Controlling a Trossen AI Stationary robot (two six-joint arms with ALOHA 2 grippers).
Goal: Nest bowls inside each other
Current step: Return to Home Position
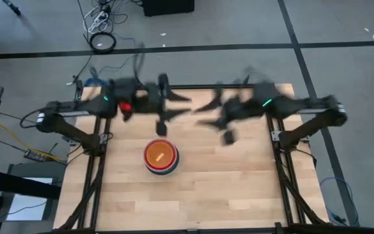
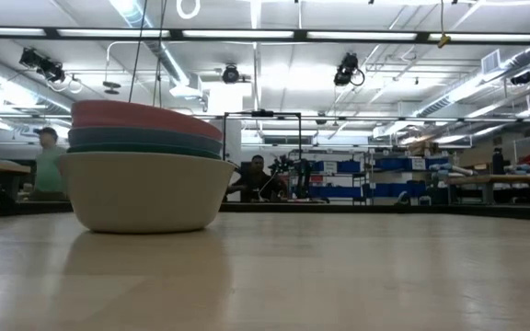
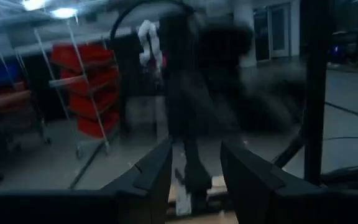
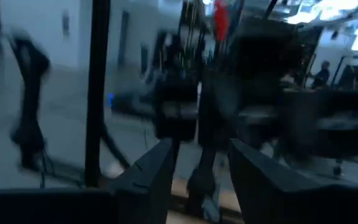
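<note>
The bowls [image 1: 161, 156] stand nested in one stack on the wooden table [image 1: 239, 188], left of its middle. From above, an orange bowl [image 1: 160, 153] lies innermost, with red, blue and pale rims around it. In the low view the pale grey-white bowl [image 2: 145, 190] rests on its base, with teal [image 2: 145, 140] and pink [image 2: 141, 118] rims above it. My left gripper [image 1: 183, 105] and my right gripper [image 1: 203, 114] hang raised over the table's far half. They point level toward each other, both open and holding nothing. Neither appears in the low view.
The black frame posts stand at the table's left [image 1: 99, 140] and right [image 1: 276, 136] sides. Cables [image 1: 102, 42] lie on the floor beyond the far edge. Bare wood [image 1: 239, 188] stretches to the right of the stack and on its near side.
</note>
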